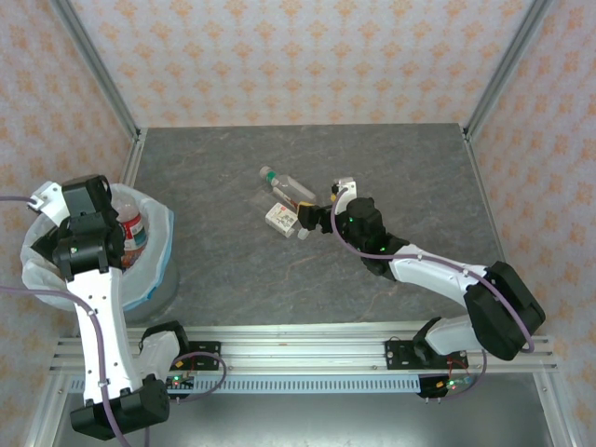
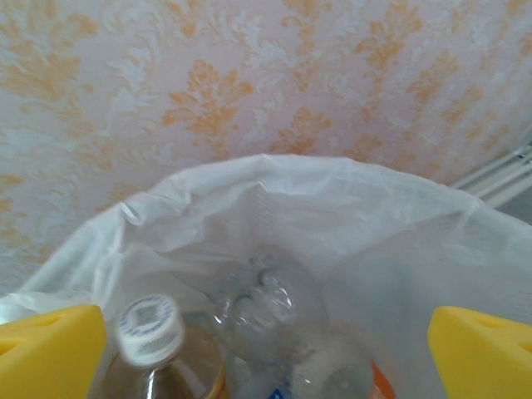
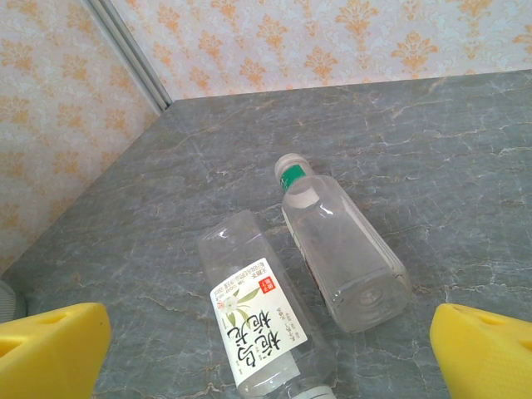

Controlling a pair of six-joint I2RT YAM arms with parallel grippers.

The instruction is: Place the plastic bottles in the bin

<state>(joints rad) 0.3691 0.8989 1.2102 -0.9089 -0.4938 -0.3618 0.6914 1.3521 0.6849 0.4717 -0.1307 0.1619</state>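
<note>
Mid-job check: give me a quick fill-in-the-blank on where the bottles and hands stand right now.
1. The right hand faces ____ bottles lying on the table: the labelled bottle and the green-collared bottle.
2. The left hand hangs over the bag-lined ____.
3. Both hands are ____.
Missing words: two; bin; open.

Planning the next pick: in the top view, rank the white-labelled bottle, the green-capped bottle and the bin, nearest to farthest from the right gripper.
1. White-labelled bottle: lying right at the fingertips of the right gripper, on its left.
2. Green-capped bottle: lying just beyond the first, farther back.
3. Bin: far off on the left side.
</note>
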